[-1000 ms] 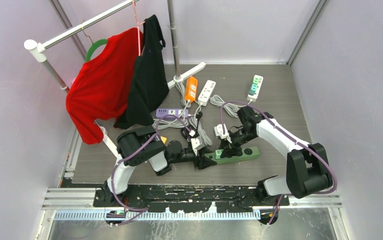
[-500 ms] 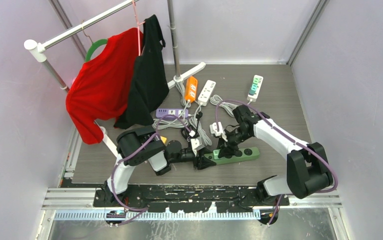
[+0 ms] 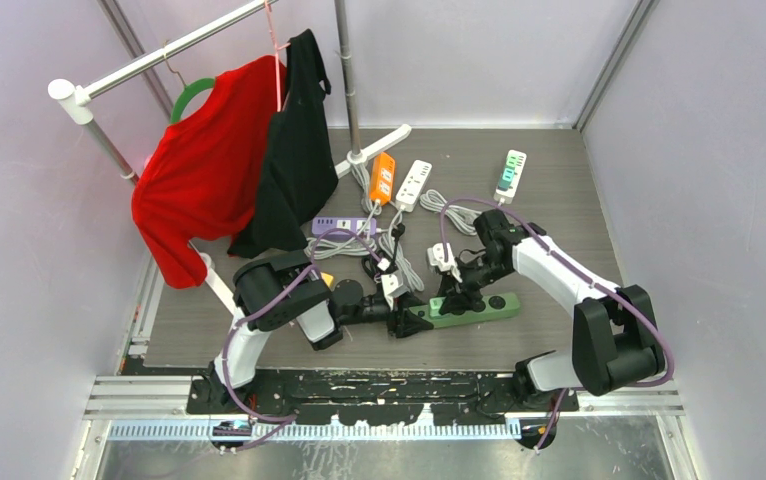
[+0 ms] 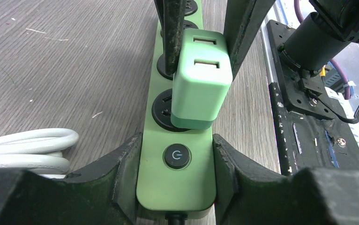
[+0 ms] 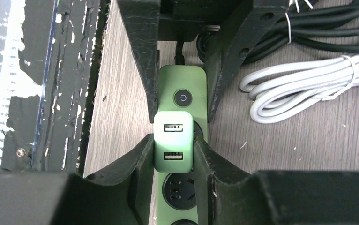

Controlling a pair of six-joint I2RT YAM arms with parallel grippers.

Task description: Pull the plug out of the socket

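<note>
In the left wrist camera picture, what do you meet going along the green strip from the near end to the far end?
Along the green power strip: black cord → round power button → pale green plug → empty socket.

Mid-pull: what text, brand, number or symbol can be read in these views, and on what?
Power symbol (circle with a stroke): on the round black button of the green plastic power strip.
Pale green cube-shaped USB charger plug: no print visible.
Orange power strip and the white power strip beside it: too small to read.
No words, brands or numbers readable.
</note>
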